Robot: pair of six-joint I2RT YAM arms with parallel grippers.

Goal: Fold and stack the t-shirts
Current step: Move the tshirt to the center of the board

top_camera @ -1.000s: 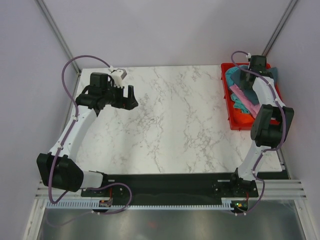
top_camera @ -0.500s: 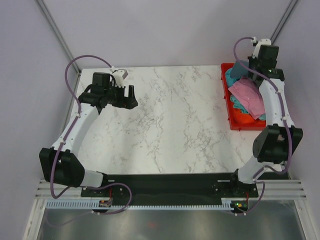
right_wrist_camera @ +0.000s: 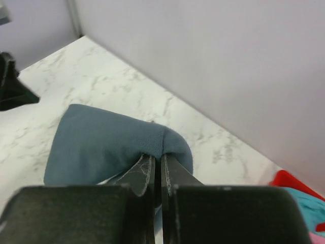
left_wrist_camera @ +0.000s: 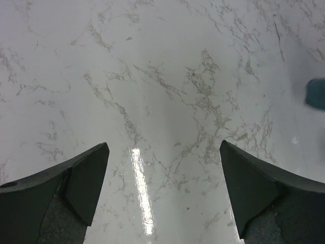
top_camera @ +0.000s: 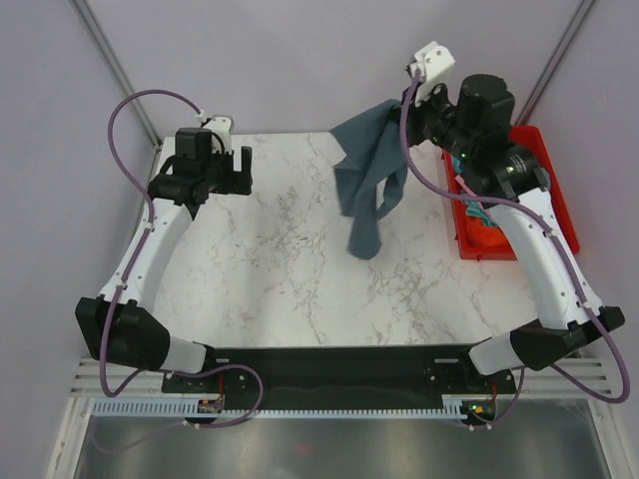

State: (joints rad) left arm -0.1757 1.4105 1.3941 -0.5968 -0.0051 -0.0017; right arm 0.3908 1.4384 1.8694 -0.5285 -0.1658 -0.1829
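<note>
- My right tool (right_wrist_camera: 157, 165) pinches a fold of the soft slate-blue cloth t-shirt (top_camera: 364, 175), which dangles over the white marble desk (top_camera: 290, 259).
- My left tool (left_wrist_camera: 162, 193) gapes empty.
- It looks light and floppy (likely to drape unevenly), so I'd take a shoulder.

Your left gripper (left_wrist_camera: 163, 147) stands wide open, its dark fingers (left_wrist_camera: 84, 180) framing the white marble table (left_wrist_camera: 167, 66). A streak of glare lies between them. Beyond the right finger, at the frame's edge, sits a blurred teal-blue patch (left_wrist_camera: 316, 94), too cropped to identify.

Bright even light, glare streak on the table (left_wrist_camera: 152, 76) (faint shadows).
</note>
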